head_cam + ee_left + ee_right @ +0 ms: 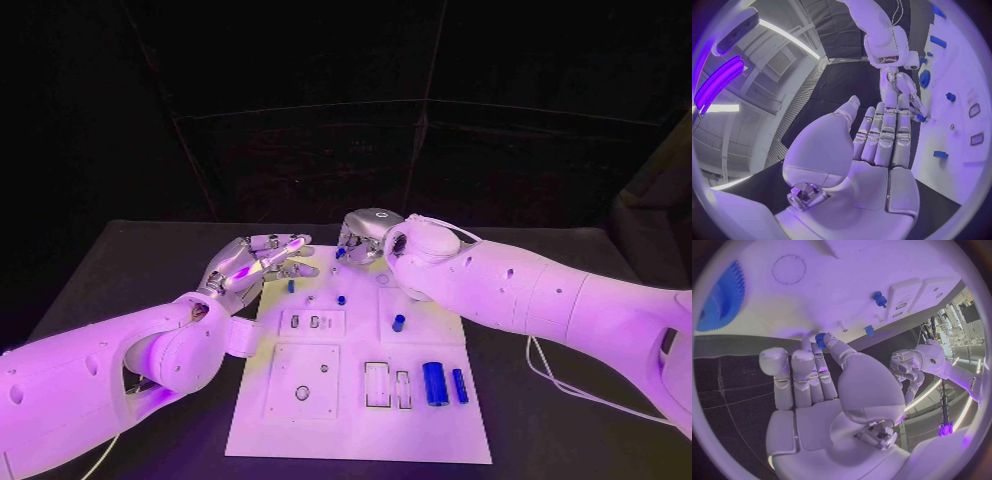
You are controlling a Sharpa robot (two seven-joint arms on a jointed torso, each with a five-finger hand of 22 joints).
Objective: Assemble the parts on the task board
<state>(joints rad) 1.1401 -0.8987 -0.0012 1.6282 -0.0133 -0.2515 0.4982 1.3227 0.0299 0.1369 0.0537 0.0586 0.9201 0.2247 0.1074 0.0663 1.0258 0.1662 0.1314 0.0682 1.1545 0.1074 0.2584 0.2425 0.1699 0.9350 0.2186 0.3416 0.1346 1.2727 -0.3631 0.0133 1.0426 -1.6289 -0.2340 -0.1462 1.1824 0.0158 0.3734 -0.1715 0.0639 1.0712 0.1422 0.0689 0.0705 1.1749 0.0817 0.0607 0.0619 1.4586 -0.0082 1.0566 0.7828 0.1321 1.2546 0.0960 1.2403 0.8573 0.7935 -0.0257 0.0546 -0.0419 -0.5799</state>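
White right hand (826,390) pinching small blue part (819,338), left hand (873,145) flat, open.

**Gloss on matt**

The board (361,420), lower centre of the head view, looks like smooth matt plastic. The parts (434,384) on it look like glossy plastic. Both hands, left (260,262) and right (364,240), show polished metal. The worktop (130,270) is dull black.

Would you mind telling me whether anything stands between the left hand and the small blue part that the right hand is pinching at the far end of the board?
Nothing visible does: the left hand is open beside the right hand, whose fingertips hold the small blue part.
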